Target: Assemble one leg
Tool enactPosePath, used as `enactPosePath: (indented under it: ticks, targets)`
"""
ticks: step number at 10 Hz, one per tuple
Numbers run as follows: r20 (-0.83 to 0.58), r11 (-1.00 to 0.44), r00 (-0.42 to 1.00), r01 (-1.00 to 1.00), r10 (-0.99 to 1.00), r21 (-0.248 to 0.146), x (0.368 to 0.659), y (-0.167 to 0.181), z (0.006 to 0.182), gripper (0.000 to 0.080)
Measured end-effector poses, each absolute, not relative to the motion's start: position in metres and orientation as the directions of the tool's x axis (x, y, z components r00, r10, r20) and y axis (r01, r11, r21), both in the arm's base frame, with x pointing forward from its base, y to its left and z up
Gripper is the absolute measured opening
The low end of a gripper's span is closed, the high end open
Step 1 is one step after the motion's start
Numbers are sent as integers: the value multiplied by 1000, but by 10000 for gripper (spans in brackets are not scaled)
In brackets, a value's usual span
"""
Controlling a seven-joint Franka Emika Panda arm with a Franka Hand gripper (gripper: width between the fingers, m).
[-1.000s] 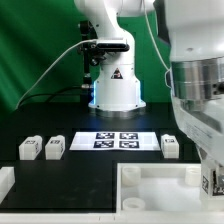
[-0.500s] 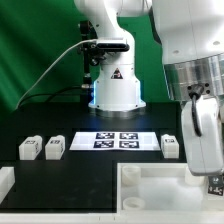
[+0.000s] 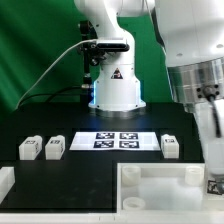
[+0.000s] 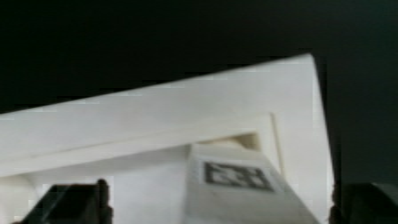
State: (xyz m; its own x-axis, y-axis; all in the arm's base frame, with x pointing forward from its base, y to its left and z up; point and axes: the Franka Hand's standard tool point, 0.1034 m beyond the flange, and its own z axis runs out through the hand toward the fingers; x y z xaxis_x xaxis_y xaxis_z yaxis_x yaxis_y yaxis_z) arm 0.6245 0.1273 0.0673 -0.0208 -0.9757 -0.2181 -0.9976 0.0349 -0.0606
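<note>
In the wrist view a leg (image 4: 237, 176), a white block with a black-and-white tag, stands on the large white tray-like piece (image 4: 160, 120). It sits between my fingers (image 4: 75, 203), with a gap on each side. My gripper (image 4: 221, 205) is open and touches nothing. In the exterior view the gripper (image 3: 213, 172) hangs low at the right edge over the tray-like piece (image 3: 160, 185), and that leg (image 3: 213, 186) barely shows. Three more legs lie on the black table: two on the exterior view's left (image 3: 29, 149) (image 3: 54, 148) and one on its right (image 3: 170, 146).
The marker board (image 3: 110, 139) lies mid-table in front of the robot base (image 3: 115, 90). Another white part (image 3: 5, 181) sits at the front of the exterior view's left. My arm (image 3: 195, 60) fills the right side of the exterior view.
The hand has shifted toward the exterior view's right edge and turned; less of it shows now. The legs on the table have not moved.
</note>
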Motion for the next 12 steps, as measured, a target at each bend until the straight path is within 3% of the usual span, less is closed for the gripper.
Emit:
enactPosePath:
  ticks: [4, 5, 6, 7, 9, 11, 12]
  targets:
    - [-162, -398, 417, -907, -894, -138, 624, 123, 67, 649]
    - [-123, -584, 591, -806, -797, -91, 624, 118, 69, 649]
    - [-68, -750, 755, -656, -652, -89, 632, 116, 71, 649]
    - [-48, -819, 825, -565, -563, -96, 633, 117, 69, 649]
    - [-53, -782, 787, -617, -615, -92, 633, 117, 69, 649]
    - [-75, -663, 669, -743, -739, -88, 632, 119, 69, 372]
    - [-83, -597, 603, -798, -794, -82, 632, 119, 69, 372]
